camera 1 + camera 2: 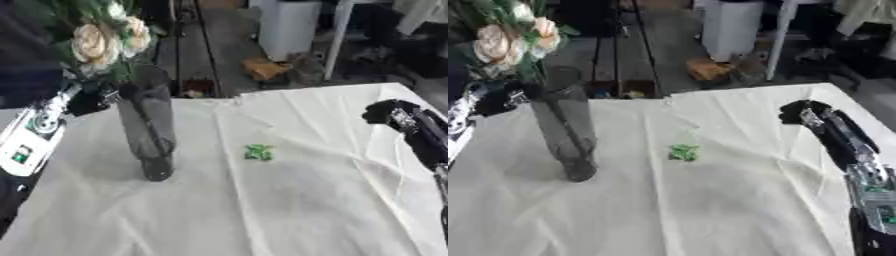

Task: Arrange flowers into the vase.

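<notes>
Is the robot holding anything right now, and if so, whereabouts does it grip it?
It appears so: the left hand is at the stems of the flowers, just beside the vase rim. Its fingers are too blurred to confirm. The right hand holds nothing.

Black robot hand point(800, 113) — silver-white forearms, green-marked panels

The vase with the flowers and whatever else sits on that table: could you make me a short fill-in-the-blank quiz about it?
1. The cream roses stand in a tall dark ____ on the table.
2. The small loose scrap lying on the cloth is ____ in colour.
3. The hand closest to the vase is the robot's ____ hand.
4. The right hand hangs over the table's ____ side, holding nothing.

Missing words: vase; green; left; right
</notes>
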`<action>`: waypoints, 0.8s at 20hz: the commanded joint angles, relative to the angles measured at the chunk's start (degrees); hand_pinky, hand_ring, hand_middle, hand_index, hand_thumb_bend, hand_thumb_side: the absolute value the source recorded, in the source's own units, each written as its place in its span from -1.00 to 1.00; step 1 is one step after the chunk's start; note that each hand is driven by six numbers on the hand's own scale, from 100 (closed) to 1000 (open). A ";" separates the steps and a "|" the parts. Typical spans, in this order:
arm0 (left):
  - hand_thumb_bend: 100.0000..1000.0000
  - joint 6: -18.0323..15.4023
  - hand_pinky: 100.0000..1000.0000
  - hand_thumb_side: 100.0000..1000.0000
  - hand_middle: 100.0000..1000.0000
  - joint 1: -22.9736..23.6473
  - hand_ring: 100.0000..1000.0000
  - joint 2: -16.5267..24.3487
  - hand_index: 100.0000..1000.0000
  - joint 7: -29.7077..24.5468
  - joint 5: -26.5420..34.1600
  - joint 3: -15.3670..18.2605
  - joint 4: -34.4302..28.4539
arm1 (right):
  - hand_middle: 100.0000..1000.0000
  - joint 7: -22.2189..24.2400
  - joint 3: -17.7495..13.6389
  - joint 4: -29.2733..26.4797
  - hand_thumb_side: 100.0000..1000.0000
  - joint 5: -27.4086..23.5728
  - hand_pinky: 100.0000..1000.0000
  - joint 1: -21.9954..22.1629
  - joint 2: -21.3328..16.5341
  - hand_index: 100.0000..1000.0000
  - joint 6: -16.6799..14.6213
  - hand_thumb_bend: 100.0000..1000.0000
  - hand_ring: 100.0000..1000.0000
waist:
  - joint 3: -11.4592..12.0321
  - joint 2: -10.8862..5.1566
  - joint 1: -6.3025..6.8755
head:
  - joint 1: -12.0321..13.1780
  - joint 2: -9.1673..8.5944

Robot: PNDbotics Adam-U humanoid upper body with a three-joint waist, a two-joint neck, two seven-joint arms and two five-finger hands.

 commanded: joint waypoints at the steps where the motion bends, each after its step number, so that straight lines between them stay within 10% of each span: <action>1: 0.83 -0.08 0.57 0.90 0.46 -1.36 0.50 1.74 0.56 1.73 0.40 0.91 -1.91 | -0.07 -0.15 -0.42 -0.49 0.61 0.32 0.54 -1.16 -0.79 0.36 -0.13 -1.00 0.43 | 0.06 -0.64 -0.01 | -0.10 -0.44; 16: 0.83 4.81 0.58 0.88 0.44 4.57 0.49 1.62 0.54 6.20 2.20 5.09 -8.81 | -0.07 -0.13 -0.53 -0.67 0.62 0.29 0.54 -0.89 -0.77 0.36 0.05 -1.00 0.43 | 0.49 -0.78 0.08 | -0.36 -0.63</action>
